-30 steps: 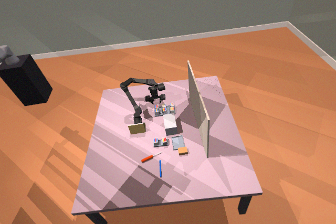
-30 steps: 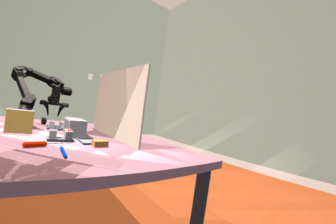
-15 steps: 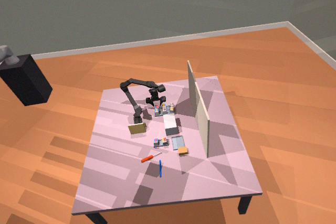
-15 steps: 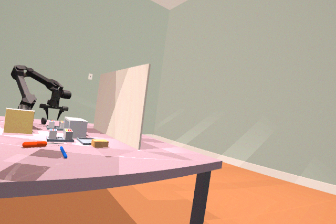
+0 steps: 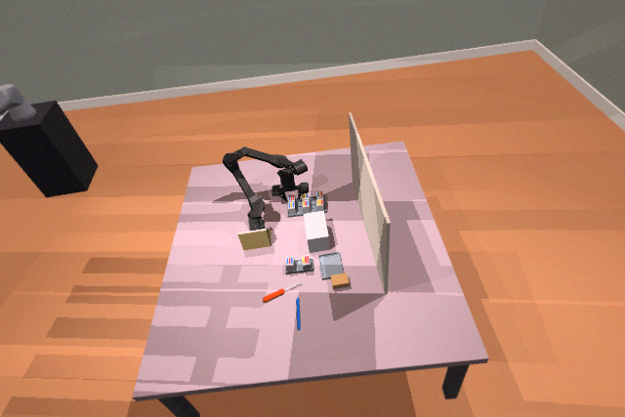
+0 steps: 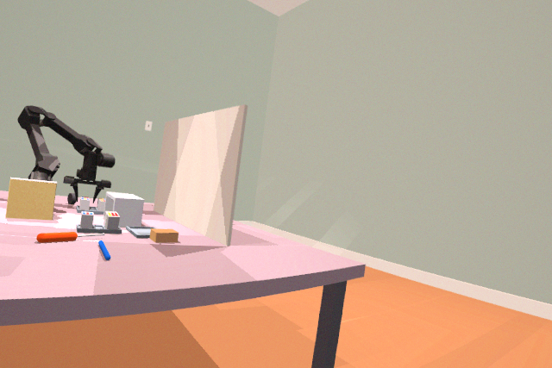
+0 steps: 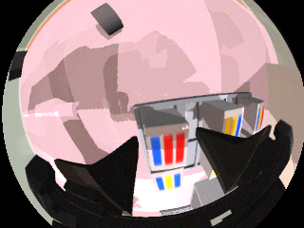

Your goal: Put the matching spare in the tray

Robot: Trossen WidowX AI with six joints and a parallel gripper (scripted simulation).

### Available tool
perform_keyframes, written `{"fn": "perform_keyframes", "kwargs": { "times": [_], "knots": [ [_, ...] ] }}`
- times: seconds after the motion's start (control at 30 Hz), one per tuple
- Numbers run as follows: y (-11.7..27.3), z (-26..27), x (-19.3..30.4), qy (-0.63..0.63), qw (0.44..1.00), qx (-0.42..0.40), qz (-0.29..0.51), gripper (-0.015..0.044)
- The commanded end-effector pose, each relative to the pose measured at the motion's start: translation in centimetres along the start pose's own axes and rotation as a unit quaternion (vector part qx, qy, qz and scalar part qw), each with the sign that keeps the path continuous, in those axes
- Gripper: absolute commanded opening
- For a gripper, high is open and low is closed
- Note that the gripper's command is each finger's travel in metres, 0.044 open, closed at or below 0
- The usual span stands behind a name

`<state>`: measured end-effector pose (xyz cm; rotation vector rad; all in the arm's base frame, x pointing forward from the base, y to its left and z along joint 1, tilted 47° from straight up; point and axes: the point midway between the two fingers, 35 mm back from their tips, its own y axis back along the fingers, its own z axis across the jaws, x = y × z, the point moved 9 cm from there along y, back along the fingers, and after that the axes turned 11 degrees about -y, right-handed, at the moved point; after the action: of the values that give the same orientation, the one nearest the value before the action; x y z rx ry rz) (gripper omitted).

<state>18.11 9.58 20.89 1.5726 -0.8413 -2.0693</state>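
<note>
My gripper is open and empty, low over the left end of the back rack. Between and beyond its fingers in the wrist view is a grey block with blue, red and red stripes. A block with blue, yellow and blue stripes stands beside it. Another block has orange and blue stripes. The front rack holds two striped blocks. The grey tray is empty. I cannot tell which object is the mounted unit; no code on its back is identifiable.
A white-grey box stands between the racks. A tall panel stands right. A yellowish board is near the arm base. An orange block, red screwdriver and blue rod lie in front.
</note>
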Motion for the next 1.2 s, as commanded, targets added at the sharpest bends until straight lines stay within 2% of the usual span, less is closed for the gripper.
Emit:
{"fn": "perform_keyframes", "kwargs": {
  "times": [0.0, 0.5, 0.67, 0.9, 1.07, 1.17],
  "knots": [
    [-0.61, 0.09, 0.16, -0.003, 1.000, 0.001, 0.001, 0.0300],
    [-1.45, 0.26, 0.17, -0.004, 1.000, 0.001, -0.001, 0.0300],
    [-1.41, 0.29, 0.12, -0.002, 1.000, -0.002, -0.003, 0.0169],
    [-1.41, 0.29, 0.12, -0.002, 1.000, -0.002, -0.003, 0.0122],
    [-1.41, 0.29, 0.12, -0.002, 1.000, -0.002, -0.003, 0.0000],
    [-1.41, 0.29, 0.12, -0.002, 1.000, -0.002, -0.003, 0.0000]
  ]
}}
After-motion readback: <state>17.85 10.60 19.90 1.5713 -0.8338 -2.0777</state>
